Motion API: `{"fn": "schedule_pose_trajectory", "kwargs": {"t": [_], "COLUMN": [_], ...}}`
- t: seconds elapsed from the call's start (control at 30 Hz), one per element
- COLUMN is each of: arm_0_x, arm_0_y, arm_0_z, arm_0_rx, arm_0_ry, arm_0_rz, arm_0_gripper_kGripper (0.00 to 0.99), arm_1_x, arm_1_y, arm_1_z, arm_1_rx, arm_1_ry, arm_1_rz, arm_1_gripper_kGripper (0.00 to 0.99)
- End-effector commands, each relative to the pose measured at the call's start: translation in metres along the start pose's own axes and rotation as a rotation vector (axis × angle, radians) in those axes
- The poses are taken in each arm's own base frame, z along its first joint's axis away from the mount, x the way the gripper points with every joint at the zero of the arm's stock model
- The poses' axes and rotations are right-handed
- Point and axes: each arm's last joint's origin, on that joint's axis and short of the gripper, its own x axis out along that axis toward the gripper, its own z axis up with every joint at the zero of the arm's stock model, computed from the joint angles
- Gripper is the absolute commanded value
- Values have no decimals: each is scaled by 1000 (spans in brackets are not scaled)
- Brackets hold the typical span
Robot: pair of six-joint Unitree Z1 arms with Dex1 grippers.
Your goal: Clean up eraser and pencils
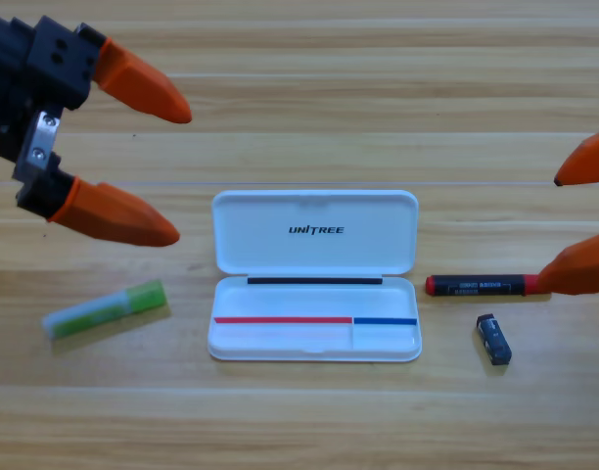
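currently the left gripper (182, 171) hangs wide open above the green pencil (106, 309), holding nothing; the right gripper (554, 230), jaws spread, hovers over the black pencil (476, 285) beside the eraser (493, 339).

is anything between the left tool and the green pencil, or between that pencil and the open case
Nothing visible. The left tool, jaws open, hangs above the green pencil, with bare table between. The pencil lies left of the open white case, again with only bare wood between. The right tool is at the right edge.

1 fixed camera looks straight down on the wooden table (299, 421) from fairly close above
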Motion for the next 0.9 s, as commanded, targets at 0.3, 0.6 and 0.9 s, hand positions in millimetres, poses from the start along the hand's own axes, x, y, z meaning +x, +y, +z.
{"fn": "schedule_pose_trajectory", "kwargs": {"t": [0.3, 0.6, 0.9], "arm_0_x": [9, -1, 12], "arm_0_y": [-2, 9, 56], "arm_0_z": [-1, 3, -20], "arm_0_rx": [-36, -69, -155], "arm_0_ry": [25, 167, 536], "arm_0_rz": [-44, 93, 188], "arm_0_gripper_kGripper": [990, 990, 990], "arm_1_x": [13, 15, 74], "arm_1_y": [3, -10, -33], "arm_1_z": [-7, -4, -15], "arm_1_rx": [17, 117, 272], "arm_1_ry": [56, 124, 345], "arm_1_rz": [9, -170, -284], "arm_1_gripper_kGripper": [988, 988, 986]}}
